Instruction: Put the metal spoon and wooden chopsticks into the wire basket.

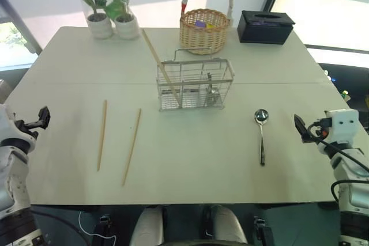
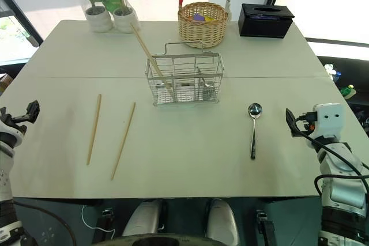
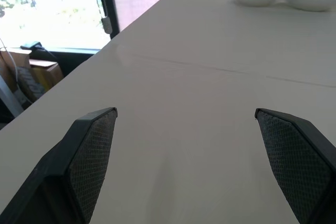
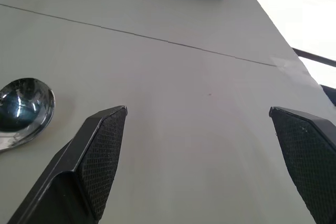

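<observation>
Both claws, left claw [image 3: 184, 145] and right claw [image 4: 202, 145], hanging wide and empty; spoon [image 1: 261, 135] and 2 chopsticks [image 1: 117, 142] lying loose on tabletop [image 1: 196, 159], awaiting pickup into wire basket [image 1: 196, 84].

A: Any words, labels, brand names or numbers to read anywhere here?

B: None. The black box [image 1: 266, 26] at the far side of the desk [image 1: 190, 159], well ahead of the right end effector [image 1: 300, 128], has a plain top and front with no legible print.

A: The two white pots [image 1: 112, 26] ahead of the left end effector [image 1: 43, 116]?

B: Blank; no lettering can be made out.

A: And the spoon [image 1: 261, 135] just beside the right end effector?

B: Its handle is too small to show any stamp. The desk surface bears no marks or signs either.
</observation>
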Controlling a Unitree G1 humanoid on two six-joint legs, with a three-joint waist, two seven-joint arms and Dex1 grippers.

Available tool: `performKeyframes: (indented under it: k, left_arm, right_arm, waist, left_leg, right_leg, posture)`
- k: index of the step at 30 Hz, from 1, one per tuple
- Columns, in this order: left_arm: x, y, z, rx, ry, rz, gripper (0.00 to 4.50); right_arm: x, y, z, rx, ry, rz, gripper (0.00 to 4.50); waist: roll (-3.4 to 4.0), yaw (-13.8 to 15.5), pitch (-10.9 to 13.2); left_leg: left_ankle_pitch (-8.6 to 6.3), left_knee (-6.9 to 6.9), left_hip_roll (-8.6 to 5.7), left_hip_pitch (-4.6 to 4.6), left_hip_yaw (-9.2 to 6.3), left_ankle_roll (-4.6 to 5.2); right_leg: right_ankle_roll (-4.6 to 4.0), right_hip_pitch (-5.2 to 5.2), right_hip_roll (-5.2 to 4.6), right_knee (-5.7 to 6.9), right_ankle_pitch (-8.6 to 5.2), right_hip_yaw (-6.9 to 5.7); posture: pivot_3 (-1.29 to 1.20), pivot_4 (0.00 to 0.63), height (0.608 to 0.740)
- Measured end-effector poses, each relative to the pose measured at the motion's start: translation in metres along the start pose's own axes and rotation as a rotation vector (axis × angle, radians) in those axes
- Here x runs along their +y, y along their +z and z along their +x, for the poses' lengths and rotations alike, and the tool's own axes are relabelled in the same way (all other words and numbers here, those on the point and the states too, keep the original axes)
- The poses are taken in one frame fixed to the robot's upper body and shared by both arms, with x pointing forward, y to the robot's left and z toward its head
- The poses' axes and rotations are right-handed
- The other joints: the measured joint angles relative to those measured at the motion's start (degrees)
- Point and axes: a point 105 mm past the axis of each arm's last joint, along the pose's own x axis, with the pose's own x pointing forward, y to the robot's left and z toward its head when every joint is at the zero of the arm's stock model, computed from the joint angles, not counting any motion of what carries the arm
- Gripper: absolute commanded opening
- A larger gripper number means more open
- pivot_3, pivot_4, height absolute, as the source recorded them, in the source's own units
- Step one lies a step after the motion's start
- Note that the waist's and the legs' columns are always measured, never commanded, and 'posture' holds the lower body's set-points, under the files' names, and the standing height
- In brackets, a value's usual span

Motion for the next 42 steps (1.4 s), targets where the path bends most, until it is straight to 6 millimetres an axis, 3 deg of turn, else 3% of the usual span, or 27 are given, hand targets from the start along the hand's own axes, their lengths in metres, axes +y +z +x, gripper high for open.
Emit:
performKeyframes:
  k: [5, 8, 10, 13, 15, 17, 20, 23, 32, 38, 40, 42]
  left_arm:
    - [-0.008, 0.01, 0.005, 0.008, -0.058, -0.005, 4.45]
    - [-0.031, 0.049, 0.013, -0.029, -0.209, -0.032, 4.45]
    - [-0.063, 0.085, 0.01, -0.092, -0.389, -0.008, 4.45]
    - [-0.138, 0.124, -0.019, -0.144, -0.822, 0.11, 4.45]
    - [-0.177, 0.126, -0.048, -0.13, -1.085, 0.186, 4.45]
    - [-0.196, 0.113, -0.066, -0.069, -1.26, 0.225, 4.45]
    - [-0.207, 0.093, -0.084, 0.048, -1.451, 0.261, 4.45]
    - [-0.216, 0.085, -0.096, 0.097, -1.583, 0.292, 4.45]
    - [-0.23, 0.071, -0.097, 0.132, -1.694, 0.337, 4.45]
    - [-0.233, 0.079, -0.098, 0.108, -1.713, 0.356, 4.45]
    - [-0.232, 0.078, -0.098, 0.11, -1.713, 0.359, 4.5]
    - [-0.232, 0.078, -0.099, 0.114, -1.716, 0.358, 4.5]
  right_arm:
    - [0.002, 0.018, 0.0, -0.014, 0.012, -0.002, 4.5]
    - [0.009, 0.031, 0.002, -0.008, 0.039, 0.032, 4.5]
    - [0.012, 0.047, 0.006, -0.008, 0.049, 0.048, 4.5]
    - [0.024, 0.069, 0.01, 0.053, 0.062, 0.084, 4.5]
    - [0.04, 0.072, 0.01, 0.119, 0.095, 0.098, 4.5]
    - [0.051, 0.061, 0.007, 0.218, 0.105, 0.125, 4.5]
    - [0.065, 0.043, 0.001, 0.354, 0.121, 0.16, 4.5]
    - [0.076, 0.04, 0.0, 0.427, 0.131, 0.213, 4.5]
    - [0.102, 0.024, -0.007, 0.563, 0.178, 0.312, 4.5]
    - [0.114, 0.006, -0.017, 0.623, 0.194, 0.308, 4.5]
    - [0.117, 0.001, -0.02, 0.64, 0.201, 0.291, 4.0]
    - [0.116, -0.001, -0.023, 0.651, 0.2, 0.262, 3.22]
  waist:
    - [-0.02, 0.06, 0.0]
    - [-0.09, 0.25, 0.08]
    - [-0.02, 0.15, 0.12]
    - [0.01, 0.0, 0.11]
    - [0.1, -0.06, 0.07]
    - [0.11, -0.12, 0.05]
    - [0.09, -0.06, 0.06]
    - [0.1, -0.03, 0.07]
    - [0.02, 0.03, 0.04]
    - [0.03, -0.22, 0.05]
    - [0.03, -0.27, 0.05]
    - [-0.03, -0.25, 0.01]
  left_leg:
    - [0.0, -0.01, 0.01, -0.01, -0.02, 0.0]
    - [0.01, 0.09, 0.01, -0.04, -0.09, -0.01]
    - [0.01, 0.14, -0.01, -0.04, -0.03, -0.02]
    - [0.01, 0.11, -0.03, -0.04, 0.04, -0.02]
    - [0.01, -0.02, -0.04, -0.03, 0.16, -0.02]
    - [0.02, -0.32, -0.05, -0.03, 0.26, 0.0]
    - [0.06, -0.67, -0.02, -0.02, 0.19, -0.01]
    - [0.06, -0.71, 0.0, -0.01, 0.09, -0.02]
    - [0.08, -0.63, -0.02, -0.02, 0.07, -0.04]
    - [0.08, -0.68, -0.02, -0.01, 0.09, -0.03]
    - [0.08, -0.66, -0.02, -0.01, 0.08, -0.03]
    - [0.08, -0.65, -0.01, 0.01, 0.05, -0.03]
  right_leg:
    - [-0.01, 0.02, 0.02, 0.06, 0.0, 0.0]
    - [-0.02, -0.02, 0.02, 0.06, 0.0, -0.02]
    - [-0.02, 0.01, -0.01, -0.01, 0.0, 0.04]
    - [-0.08, 0.01, -0.02, -0.14, 0.04, 0.11]
    - [-0.1, -0.02, -0.02, -0.15, 0.05, 0.15]
    - [-0.08, 0.03, 0.02, -0.1, 0.07, 0.23]
    - [0.09, -0.16, 0.18, -0.08, 0.17, 0.24]
    - [0.09, -0.17, 0.25, -0.05, 0.17, 0.23]
    - [-0.04, -0.11, 0.25, -0.16, 0.08, 0.28]
    - [0.13, -0.13, 0.27, -0.14, 0.17, 0.32]
    - [0.13, -0.13, 0.28, -0.11, 0.17, 0.33]
    - [0.13, -0.12, 0.29, -0.1, 0.16, 0.33]
  posture:
    - [0.0, 0.15, 0.712]
    - [0.0, 0.15, 0.712]
    - [0.0, 0.15, 0.712]
    - [0.0, 0.15, 0.712]
    - [0.0, 0.15, 0.712]
    - [0.0, 0.15, 0.712]
    - [0.0, 0.15, 0.712]
    - [0.0, 0.15, 0.712]
    - [0.0, 0.15, 0.712]
    - [0.0, 0.15, 0.712]
    - [0.0, 0.15, 0.712]
    - [0.0, 0.15, 0.712]
